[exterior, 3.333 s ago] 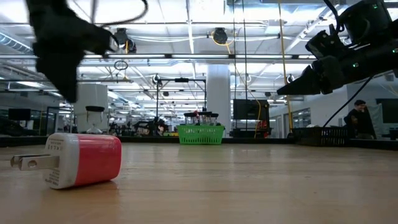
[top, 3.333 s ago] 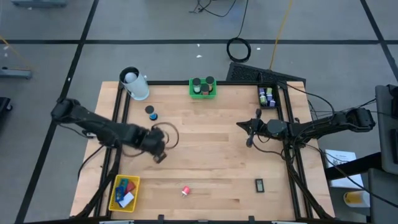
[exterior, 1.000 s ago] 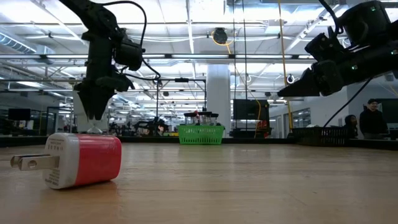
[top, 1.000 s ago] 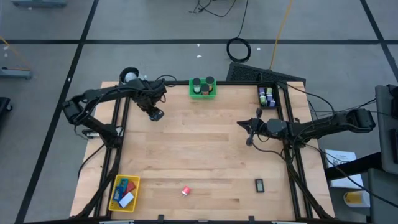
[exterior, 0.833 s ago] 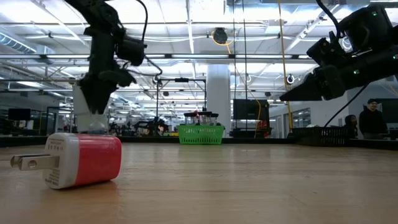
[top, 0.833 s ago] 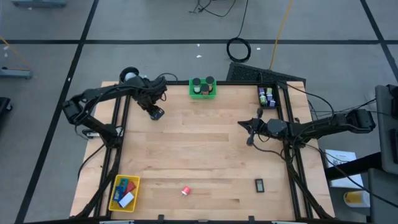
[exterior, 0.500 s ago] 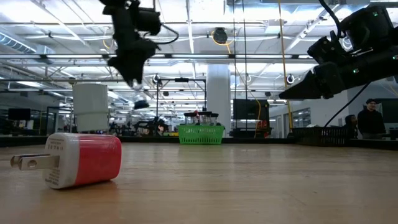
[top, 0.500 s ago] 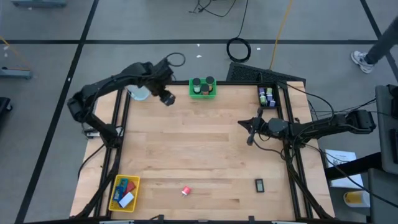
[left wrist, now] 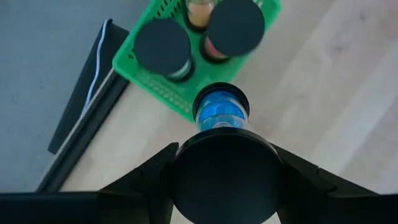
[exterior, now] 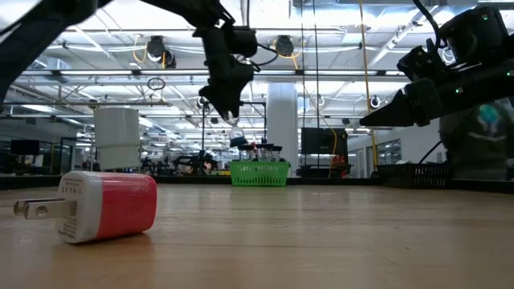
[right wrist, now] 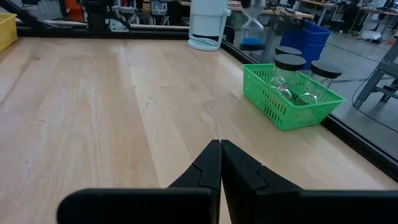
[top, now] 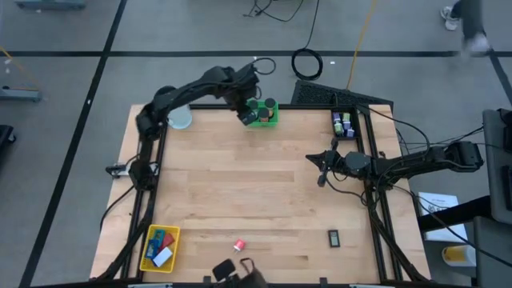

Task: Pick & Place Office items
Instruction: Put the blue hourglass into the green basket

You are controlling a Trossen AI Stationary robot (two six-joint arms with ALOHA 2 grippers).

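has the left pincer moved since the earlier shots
Yes. The left pincer, holding a small jar, travelled from mid-table to the green basket at the far edge.

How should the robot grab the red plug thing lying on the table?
Grab the plug by its red body, coming straight down from above. It lies flat on its side, so both long sides are free; the thin prongs are poor to pinch. The left claw holds a little jar.

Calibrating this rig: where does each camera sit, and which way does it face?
High: overhead, straight down on table; both arms show.
Low: table height, facing the room; left tool holding jar.
Left wrist: down at green basket; own fingers grip jar.
Right wrist: across table past shut right tool.
Shared: green basket, all four views.
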